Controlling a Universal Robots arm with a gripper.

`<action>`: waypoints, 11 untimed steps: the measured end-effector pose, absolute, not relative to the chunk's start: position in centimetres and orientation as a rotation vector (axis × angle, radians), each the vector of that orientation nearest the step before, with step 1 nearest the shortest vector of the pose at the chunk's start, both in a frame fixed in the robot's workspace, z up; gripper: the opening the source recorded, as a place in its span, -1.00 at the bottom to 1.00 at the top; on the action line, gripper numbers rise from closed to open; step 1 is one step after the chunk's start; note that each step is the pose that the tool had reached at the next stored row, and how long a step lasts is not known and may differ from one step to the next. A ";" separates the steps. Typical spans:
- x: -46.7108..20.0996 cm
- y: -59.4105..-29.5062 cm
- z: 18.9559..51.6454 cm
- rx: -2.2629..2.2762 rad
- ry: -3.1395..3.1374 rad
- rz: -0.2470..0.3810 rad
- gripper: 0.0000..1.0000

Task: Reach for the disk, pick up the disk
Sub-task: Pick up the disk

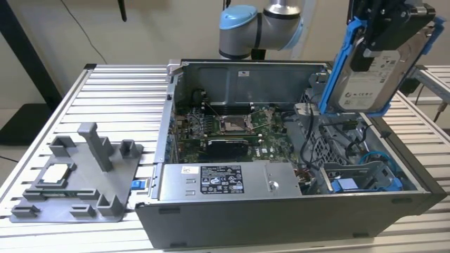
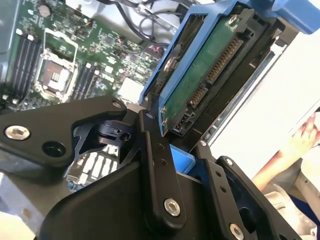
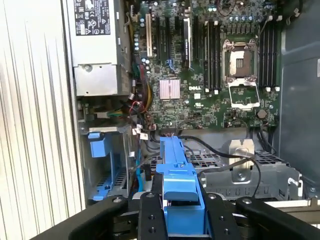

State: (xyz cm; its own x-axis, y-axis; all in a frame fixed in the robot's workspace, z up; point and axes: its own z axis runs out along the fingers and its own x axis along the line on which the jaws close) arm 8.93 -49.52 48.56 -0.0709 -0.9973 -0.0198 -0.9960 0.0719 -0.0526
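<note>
The disk [image 1: 369,79] hangs upright in the air above the far right corner of the open computer case [image 1: 281,211], at the exterior view's upper right. It is silver-grey with a white label and blue rails along its edges. My black gripper [image 1: 383,45] is shut on its upper end. In the second wrist view the disk's green circuit board [image 2: 210,65] faces the camera, with the black fingers [image 2: 152,155] clamped on its blue frame. In the first wrist view the blue rail [image 3: 177,175] sits between the two fingers [image 3: 149,217].
Below are the motherboard [image 1: 225,126], a silver power supply with a black label [image 1: 225,182] and a drive bay with blue parts [image 1: 359,182]. A grey fixture [image 1: 77,179] holding a small square chip [image 1: 56,174] stands on the slatted table's left. A person's hand [image 2: 300,145] shows nearby.
</note>
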 end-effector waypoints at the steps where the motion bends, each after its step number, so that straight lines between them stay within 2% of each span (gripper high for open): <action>1: 8.9 -50.0 48.6 -2.106 2.262 -0.039 -1.00; 11: 8.9 -53.4 48.5 -2.138 2.295 -0.039 -1.00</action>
State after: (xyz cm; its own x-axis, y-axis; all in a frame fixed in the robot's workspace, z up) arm 8.92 -53.37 48.53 -0.0712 -0.9974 0.0134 -0.9973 0.0709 -0.0214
